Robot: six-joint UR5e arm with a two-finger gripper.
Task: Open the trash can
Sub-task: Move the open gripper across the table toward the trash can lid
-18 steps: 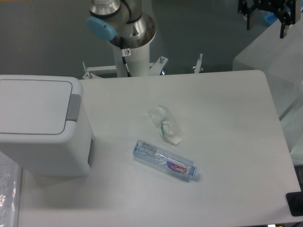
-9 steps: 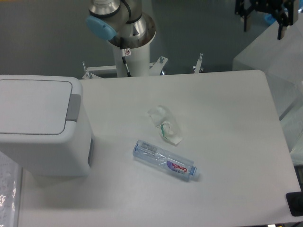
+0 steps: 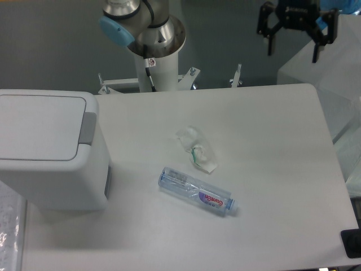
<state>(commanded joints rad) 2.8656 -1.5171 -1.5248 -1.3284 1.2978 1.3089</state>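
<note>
The trash can [image 3: 48,149] is a large white boxy bin at the left edge of the table. Its flat lid is down, and a grey push tab [image 3: 88,128] sits on its right edge. My gripper [image 3: 293,49] hangs high at the top right, beyond the table's far edge and far from the bin. Its two black fingers [image 3: 269,45] are spread wide apart with nothing between them.
A clear plastic bottle [image 3: 196,191] lies on its side in the middle of the table. A crumpled clear wrapper [image 3: 196,148] lies just behind it. The arm's base column [image 3: 155,53] stands at the far edge. A dark object [image 3: 351,244] sits at the front right corner.
My gripper has moved left and slightly down from the top right corner. The bin, bottle and wrapper have not moved.
</note>
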